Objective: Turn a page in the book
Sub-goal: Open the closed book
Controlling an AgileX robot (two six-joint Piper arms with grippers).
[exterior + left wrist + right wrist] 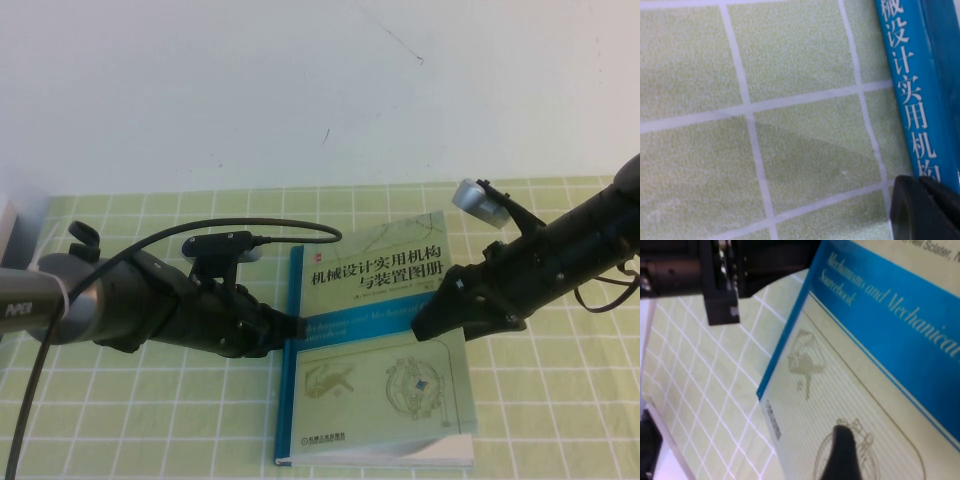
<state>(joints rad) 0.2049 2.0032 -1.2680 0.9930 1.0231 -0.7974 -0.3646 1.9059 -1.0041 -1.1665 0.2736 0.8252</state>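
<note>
The book lies partly open on the green checked cloth, pale greenish cover up, blue spine on its left. The page shows as a white strip below the cover's bottom edge. My left gripper is shut, and its tip rests against the spine about halfway along the book. In the left wrist view its black fingers sit right beside the spine's white lettering. My right gripper has the raised cover's right edge between its fingers and is open. One dark finger shows above the cover's round drawing. Nothing is held.
The green checked cloth covers the table up to a white wall behind. A black cable loops over the left arm. A pale object stands at the far left edge.
</note>
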